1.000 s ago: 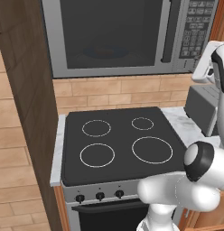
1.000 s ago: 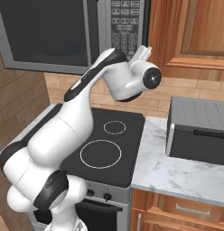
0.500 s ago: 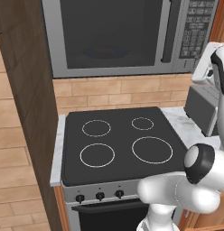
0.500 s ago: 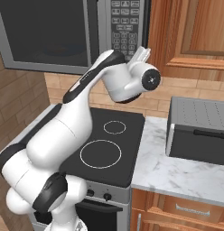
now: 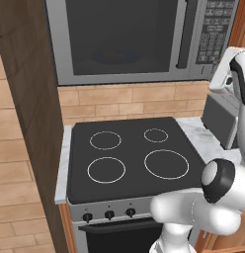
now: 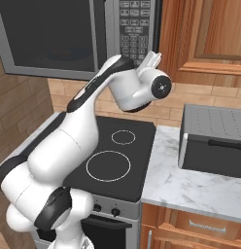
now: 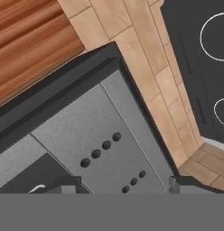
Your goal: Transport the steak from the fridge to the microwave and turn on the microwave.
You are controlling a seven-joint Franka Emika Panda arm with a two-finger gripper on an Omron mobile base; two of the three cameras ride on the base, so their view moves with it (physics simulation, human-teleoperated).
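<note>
The arm has barely shifted; the tool [image 7: 120, 182], spread and empty, hovers at the microwave's [image 6: 69, 39] keypad [image 6: 131, 26], at two o'clock of the stove [image 6: 112, 160], likely after pressing start.

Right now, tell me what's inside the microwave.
The microwave door is shut. Through its dark glass a faint round plate shape shows, with something reddish on it; too dim to confirm it is the steak.
</note>
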